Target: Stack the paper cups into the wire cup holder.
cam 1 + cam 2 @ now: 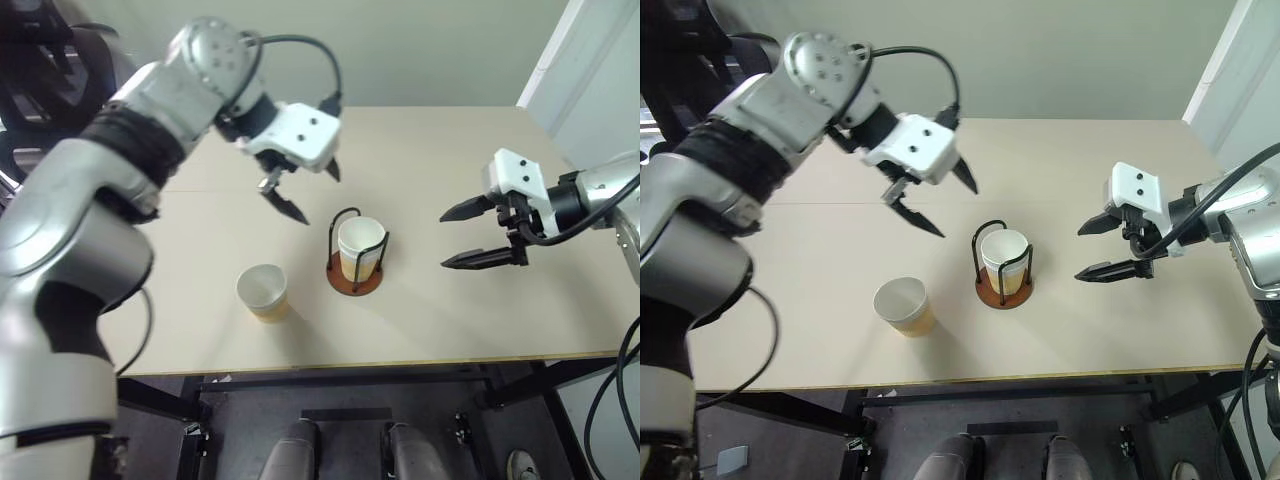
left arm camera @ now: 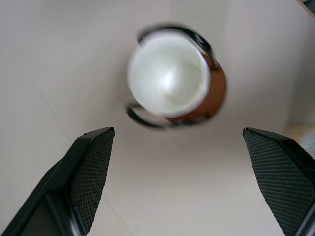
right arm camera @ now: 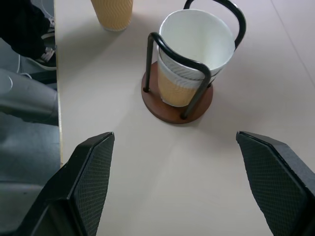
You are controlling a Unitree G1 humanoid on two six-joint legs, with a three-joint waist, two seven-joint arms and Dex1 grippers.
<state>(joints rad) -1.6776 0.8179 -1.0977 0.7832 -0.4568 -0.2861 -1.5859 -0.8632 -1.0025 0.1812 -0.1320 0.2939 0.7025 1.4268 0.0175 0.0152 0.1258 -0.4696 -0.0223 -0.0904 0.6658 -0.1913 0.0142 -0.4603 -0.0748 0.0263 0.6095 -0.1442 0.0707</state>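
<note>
Cups sit nested in holder; another cup stands beside.

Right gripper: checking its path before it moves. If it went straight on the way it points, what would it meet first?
Probably the wire cup holder with its nested paper cups; the right gripper is open and aims at it.

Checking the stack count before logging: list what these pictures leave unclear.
- Number of cups nested in the wire cup holder: the right wrist view shows two rims; the outer wall hides anything deeper.
- Loose cup in that view: cut off by the picture edge.
- Holder in the left wrist view: blurred.
</note>
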